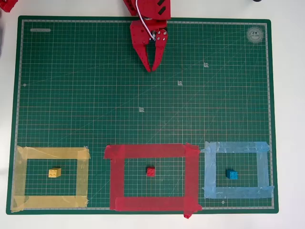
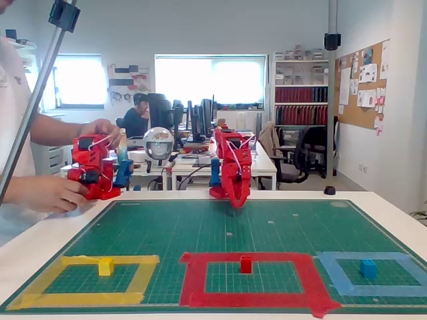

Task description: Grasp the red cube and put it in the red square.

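In the overhead view the red arm reaches in from 12 o'clock, and its end effector [image 1: 151, 67] points toward 6 o'clock above the upper middle of the green cutting mat [image 1: 95, 95], with its two fingers drawn together at the tips and nothing between them. The fixed view shows the same end effector [image 2: 235, 200] hanging tip-down just above the far part of the mat [image 2: 167, 227], fingers closed and empty. The red cube [image 1: 150, 171] sits studs-up inside the red square [image 1: 152, 151], close to its centre and clear of the tape on every side; it lies at 6 o'clock from the end effector and well apart from it. In the fixed view the red cube [image 2: 245, 264] stands on the bare green inside the red square [image 2: 193, 280], at the near edge of the mat. At 9 o'clock from the red square lies a yellow tape outline [image 1: 52, 152] with a yellow block [image 1: 54, 172] inside it, and at 3 o'clock a light blue tape outline [image 1: 238, 147] holds a blue cube [image 1: 232, 174]. The mat rests on a white bench [image 1: 286, 119].
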